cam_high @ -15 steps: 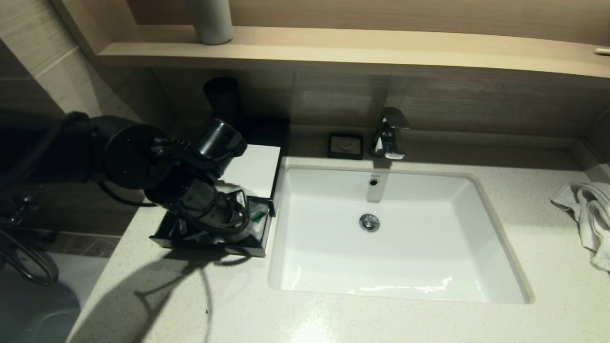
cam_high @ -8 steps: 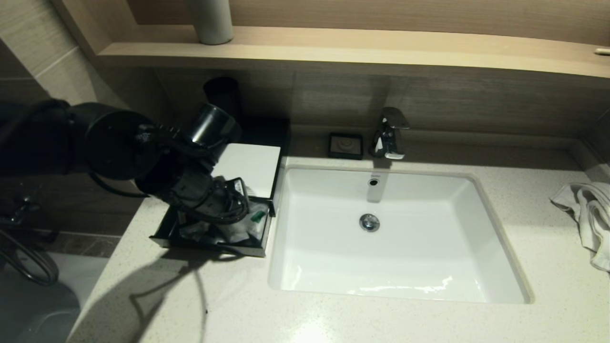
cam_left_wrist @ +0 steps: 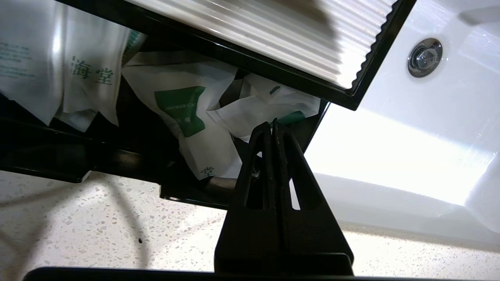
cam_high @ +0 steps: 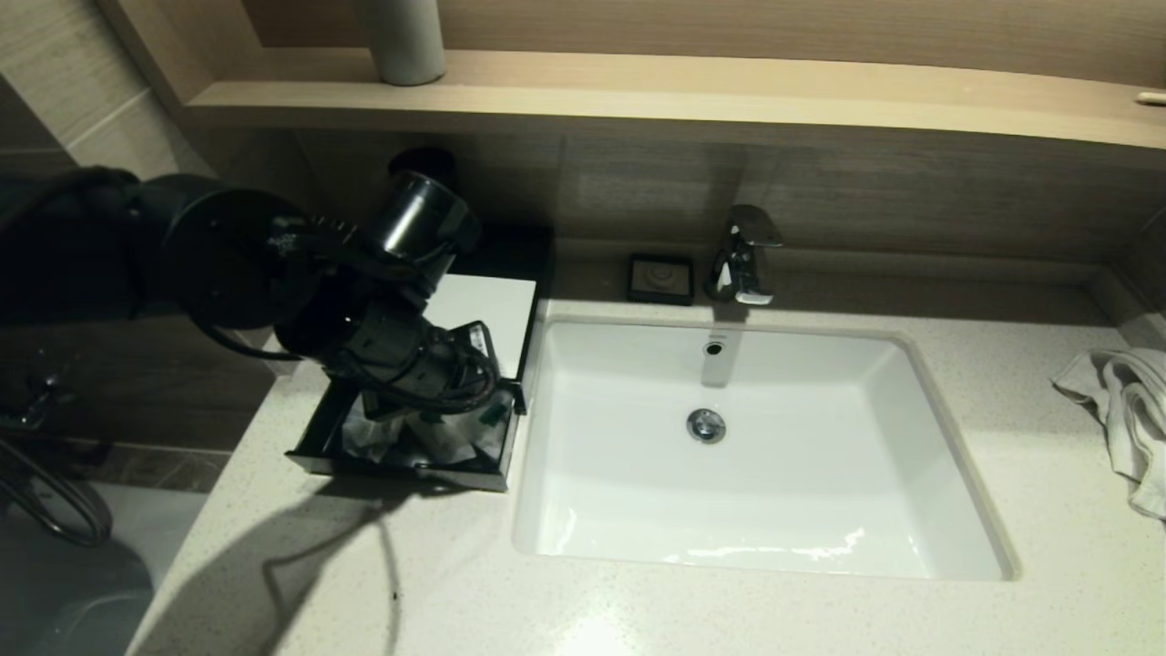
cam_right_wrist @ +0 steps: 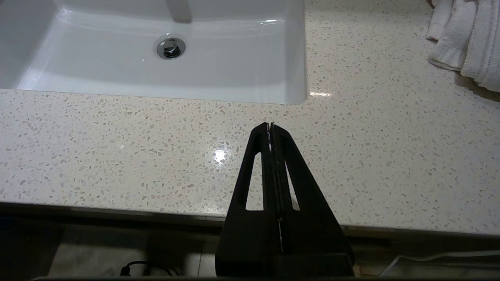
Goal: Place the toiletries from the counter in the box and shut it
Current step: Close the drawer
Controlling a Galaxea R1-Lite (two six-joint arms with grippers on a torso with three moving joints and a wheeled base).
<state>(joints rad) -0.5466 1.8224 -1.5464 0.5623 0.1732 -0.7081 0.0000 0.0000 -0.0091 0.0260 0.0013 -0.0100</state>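
Toiletries [cam_left_wrist: 183, 117]: translucent white sachets, green labels, in open drawer [cam_high: 401, 469]; left gripper [cam_left_wrist: 272, 127] pinched closed, empty.

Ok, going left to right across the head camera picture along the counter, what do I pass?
Left arm with its shut left gripper over the open drawer of the box → sink basin → white towel.

Bathroom, sink [cam_high: 947, 474], faucet [cam_high: 745, 255], towel [cam_high: 1125, 410]
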